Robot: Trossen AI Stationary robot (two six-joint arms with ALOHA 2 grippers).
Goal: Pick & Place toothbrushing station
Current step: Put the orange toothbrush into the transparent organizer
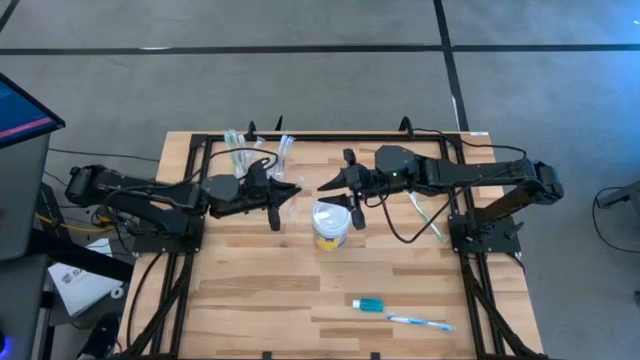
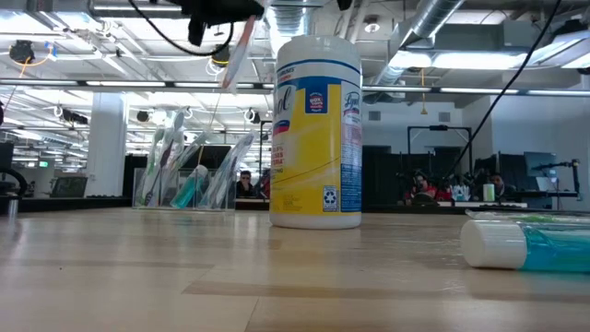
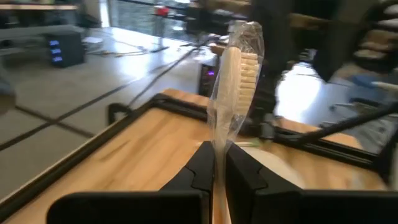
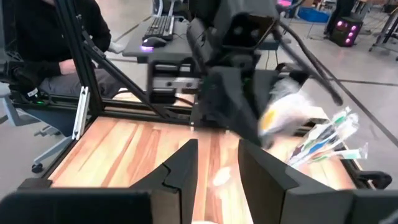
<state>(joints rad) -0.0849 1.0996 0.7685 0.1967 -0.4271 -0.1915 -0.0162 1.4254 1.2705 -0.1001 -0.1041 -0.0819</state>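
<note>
The left gripper [image 3: 219,163] is clenching a wrapped toothbrush [image 3: 233,81] w/ pale handle & cream bristles, sealed in crinkly clear film, standing upright between the 2 dark fingers. In the high view the left gripper [image 1: 272,192] is sitting left of the tub. The toothbrushing station [image 1: 252,152] is standing at the far-left part of the surface [image 1: 260,290], just beyond the left arm: a see-through plastic stand, narrow upright cups holding several packaged brushes, teal & white showing thru the walls [image 2: 189,180].

The right gripper [image 4: 217,163] is hovering over the wood w/ fingers apart, holding nothing; from above it [image 1: 345,182] is pointing toward the left gripper, just behind the tub.

The tub [image 2: 316,134] is a round canister, white lid, yellow band, glossy label w/ a recycling mark; brand script only partly legible, can't read for sure. A toothpaste tube [image 2: 527,243], white cap & teal body, is lying near the front edge beside a loose blue-white toothbrush [image 1: 420,321]. The surface is pale butcher-block planks in a black metal frame.
</note>
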